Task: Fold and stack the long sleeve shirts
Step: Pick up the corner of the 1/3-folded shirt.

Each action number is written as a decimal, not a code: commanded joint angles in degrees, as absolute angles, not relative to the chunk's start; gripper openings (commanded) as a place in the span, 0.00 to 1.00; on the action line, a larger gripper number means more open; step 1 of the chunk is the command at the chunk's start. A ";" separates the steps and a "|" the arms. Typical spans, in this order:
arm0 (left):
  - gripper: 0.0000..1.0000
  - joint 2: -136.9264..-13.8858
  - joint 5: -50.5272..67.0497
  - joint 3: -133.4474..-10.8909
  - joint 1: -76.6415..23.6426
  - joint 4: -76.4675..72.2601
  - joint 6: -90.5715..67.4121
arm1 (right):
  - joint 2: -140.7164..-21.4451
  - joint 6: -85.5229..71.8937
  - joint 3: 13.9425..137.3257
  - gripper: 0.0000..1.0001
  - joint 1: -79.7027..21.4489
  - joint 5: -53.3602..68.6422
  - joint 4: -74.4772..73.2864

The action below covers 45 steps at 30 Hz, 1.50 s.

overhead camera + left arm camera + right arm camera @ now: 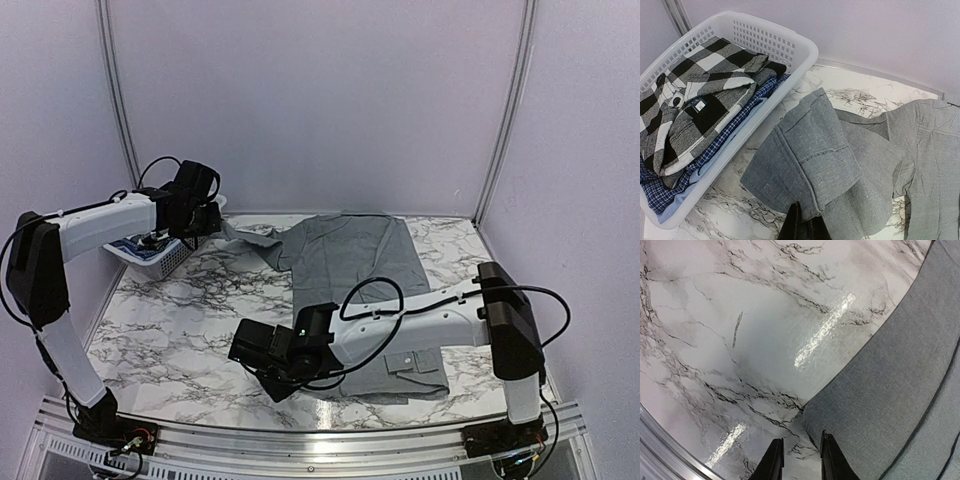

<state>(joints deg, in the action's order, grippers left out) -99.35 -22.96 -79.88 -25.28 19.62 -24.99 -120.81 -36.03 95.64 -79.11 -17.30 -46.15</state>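
Bright, even, diffuse light from above in all three views. Right wrist view: two elongated glare streaks on the glossy surface (715,315), one at centre and one at lower left. Top external view: a soft-edged shadow lies directly beneath the right arm (420,325). Left wrist view: sharp focus throughout; the grey shirt (840,165) faintly shades the surface along its lower left edge.

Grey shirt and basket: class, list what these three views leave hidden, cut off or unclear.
Top view: the right arm covers the grey shirt's near corner and the tips of the right claw.
Left wrist view: the bottom edge cuts off most of the left claw, so how much sleeve it pinches is unseen.
Basket: the checked shirt buries those beneath; their number is unclear.
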 commanded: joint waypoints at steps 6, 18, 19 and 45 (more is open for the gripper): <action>0.00 -99.06 -22.46 -81.34 -24.71 21.01 -24.25 | -123.44 -35.14 97.24 0.22 -78.85 -18.00 -47.06; 0.00 -99.74 -22.20 -81.70 -24.44 21.05 -24.30 | -125.92 -34.61 99.23 0.20 -78.40 -19.84 -47.38; 0.00 -99.83 -22.21 -81.76 -24.43 21.03 -24.30 | -126.09 -34.55 99.53 0.20 -78.39 -20.00 -47.37; 0.00 -102.44 -17.88 -88.71 -24.38 20.73 -24.06 | -121.36 -37.90 98.01 0.00 -77.55 -25.17 -48.63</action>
<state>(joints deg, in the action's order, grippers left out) -101.49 -20.29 -84.27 -24.58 20.05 -24.82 -126.52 -35.05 98.65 -78.17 -20.86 -47.77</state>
